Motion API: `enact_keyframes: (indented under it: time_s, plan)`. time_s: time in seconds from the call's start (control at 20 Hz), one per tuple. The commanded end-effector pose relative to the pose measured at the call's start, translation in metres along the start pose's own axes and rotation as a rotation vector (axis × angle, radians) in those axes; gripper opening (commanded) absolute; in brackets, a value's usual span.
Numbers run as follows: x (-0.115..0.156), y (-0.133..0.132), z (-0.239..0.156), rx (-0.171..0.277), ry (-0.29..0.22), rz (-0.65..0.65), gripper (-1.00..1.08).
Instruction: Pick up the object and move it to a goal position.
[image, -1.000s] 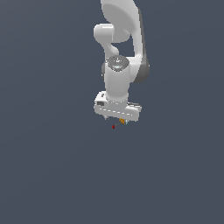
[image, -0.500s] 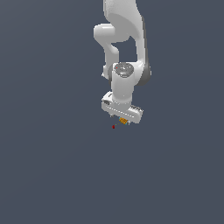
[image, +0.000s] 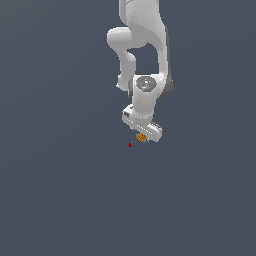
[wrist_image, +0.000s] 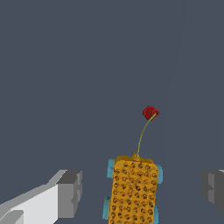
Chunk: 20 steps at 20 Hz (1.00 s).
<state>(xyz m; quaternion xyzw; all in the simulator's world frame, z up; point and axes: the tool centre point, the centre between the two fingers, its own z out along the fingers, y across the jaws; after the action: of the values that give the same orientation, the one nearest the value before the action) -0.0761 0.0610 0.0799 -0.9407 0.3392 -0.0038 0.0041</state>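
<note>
Seemingly object (wrist_image: 133, 191) between open hand (wrist_image: 142, 192) fingers.

Open room around goal position (image: 129, 145)

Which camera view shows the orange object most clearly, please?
The wrist view shows the orange object best: it is large there, with dark dots, blue parts at its sides and a thin stalk ending in a red piece, between the open jaws. In the exterior view the object is only a tiny orange patch just under the gripper.
</note>
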Motion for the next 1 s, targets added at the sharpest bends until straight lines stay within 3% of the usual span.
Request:
enact_keyframes:
  time_s: [0.0, 0.95]
  plan:
    - [-0.006, 0.002, 0.005, -0.003, -0.001, 0.04, 1.0]
    - [-0.018, 0.007, 0.028, -0.01, -0.004, 0.108, 1.0]
